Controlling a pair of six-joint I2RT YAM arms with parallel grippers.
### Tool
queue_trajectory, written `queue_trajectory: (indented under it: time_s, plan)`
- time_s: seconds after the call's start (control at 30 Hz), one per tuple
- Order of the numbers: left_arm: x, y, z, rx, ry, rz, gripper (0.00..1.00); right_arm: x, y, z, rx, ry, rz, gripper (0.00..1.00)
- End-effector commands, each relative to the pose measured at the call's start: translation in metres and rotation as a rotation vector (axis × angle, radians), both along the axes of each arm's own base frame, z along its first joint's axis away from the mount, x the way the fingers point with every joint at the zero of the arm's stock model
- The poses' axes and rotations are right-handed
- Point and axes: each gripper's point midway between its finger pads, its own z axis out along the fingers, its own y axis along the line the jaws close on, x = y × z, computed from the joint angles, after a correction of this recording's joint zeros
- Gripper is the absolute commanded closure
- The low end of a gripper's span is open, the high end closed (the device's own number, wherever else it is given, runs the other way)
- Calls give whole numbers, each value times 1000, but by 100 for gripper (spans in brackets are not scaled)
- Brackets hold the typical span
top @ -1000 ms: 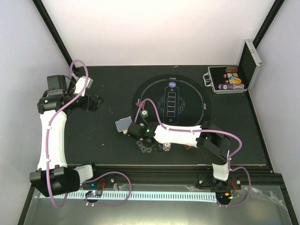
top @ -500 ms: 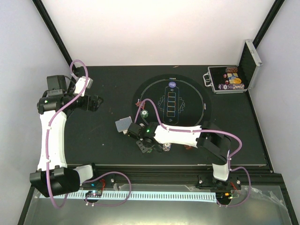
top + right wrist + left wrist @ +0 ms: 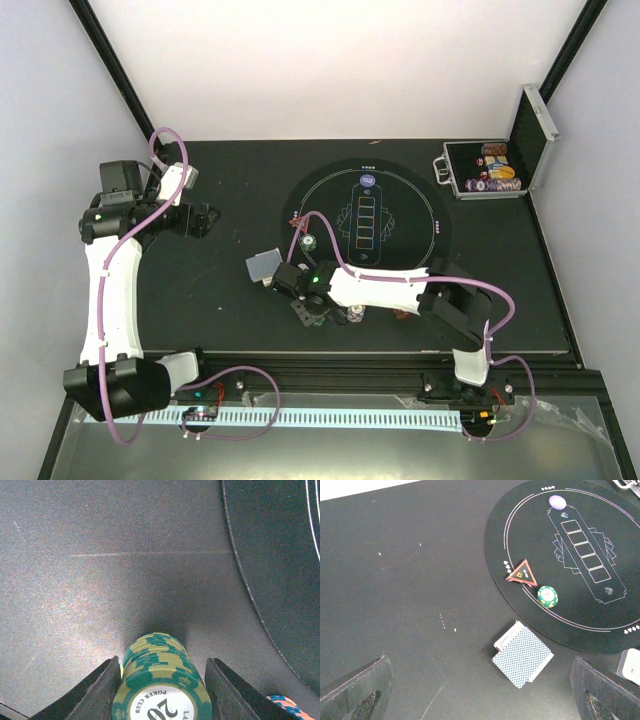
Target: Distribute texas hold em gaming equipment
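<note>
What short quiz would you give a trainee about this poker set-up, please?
1. True or false: the red triangular marker lies on the round black felt mat.
2. What colour is the stack of round poker chips between the jaws of the right gripper? A) red-and-white B) green-and-cream C) black-and-gold
3. Fill in: the jaws of the left gripper are ____.
Key: 1 true; 2 B; 3 open.
</note>
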Motion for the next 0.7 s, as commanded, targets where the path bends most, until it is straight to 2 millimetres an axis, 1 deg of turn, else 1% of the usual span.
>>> queue_trajectory:
  time_s: [0.0,0.07,0.17,0.23,0.3,0.33,0.5,0.67]
  plan:
    - [0,1,23,11,-67,1,1,2,-5,-8,-32,-17,-3,51]
    - [0,1,23,10,-67,1,1,2,-6,-9,-34,-15,-3,52]
    - [0,1,23,10,-69,-1,1,2,-5,-6,-27,-19,-5,60]
    - [0,1,24,12,-70,0,1,3,-5,-5,-26,-23,-6,70]
    - [0,1,24,10,-70,0,1,4,-4,-1,-20,-28,-9,82]
    - [0,1,24,12,-71,-1,1,4,-4,1,-17,-30,-8,85]
    - [0,1,23,10,-69,-3,1,6,0,16,3,-40,-4,89]
    - [0,0,22,10,-65,-4,1,7,3,37,32,-52,0,89]
